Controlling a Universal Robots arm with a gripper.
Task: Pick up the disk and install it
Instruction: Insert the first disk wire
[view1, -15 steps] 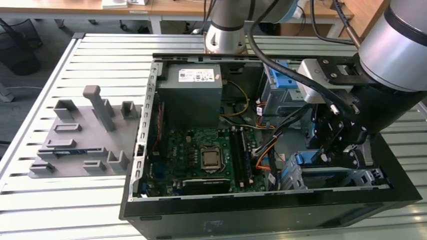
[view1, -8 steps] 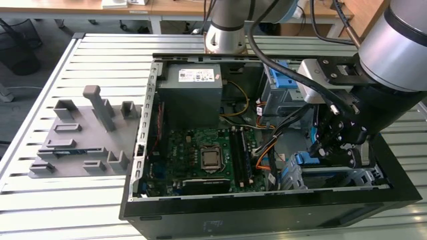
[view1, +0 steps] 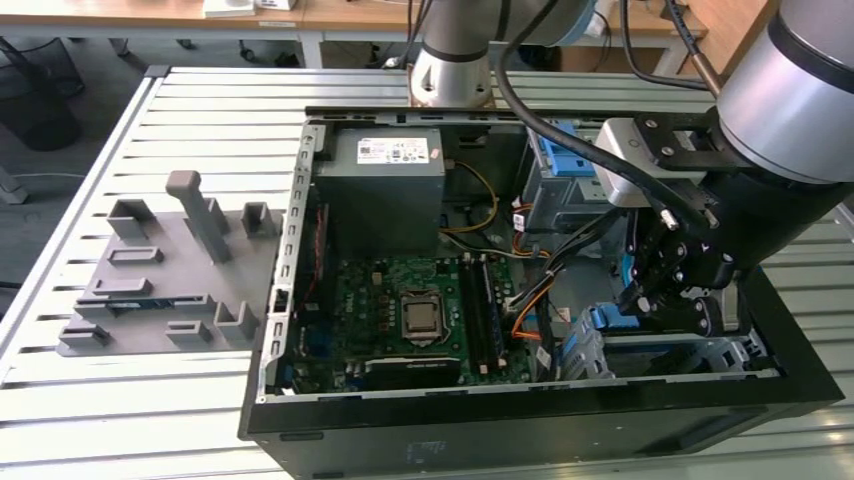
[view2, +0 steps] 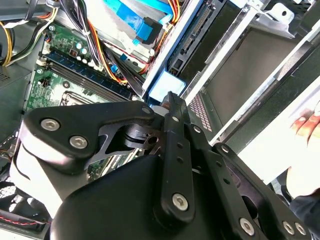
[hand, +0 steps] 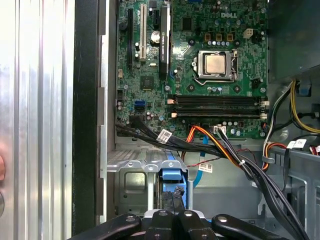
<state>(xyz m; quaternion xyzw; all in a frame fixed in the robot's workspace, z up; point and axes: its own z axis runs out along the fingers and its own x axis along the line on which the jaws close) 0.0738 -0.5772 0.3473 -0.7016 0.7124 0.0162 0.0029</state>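
Disk (hand: 174, 173) in drive cage (hand: 125, 167), tool (hand: 172, 198) closed above it (arm (view1: 801, 90) angled downward).

One computer case (view1: 534, 420), one motherboard (view1: 387, 290), one disk (hand: 172, 175).

A big silver table (view1: 80, 400) with long metal ridges stands on a grey floor (view1: 30, 225). Behind it are wooden desks (view1: 134, 12) with white legs. A thin white cable (view1: 51, 178) lies on the floor. Bright, even light falls on the table top.
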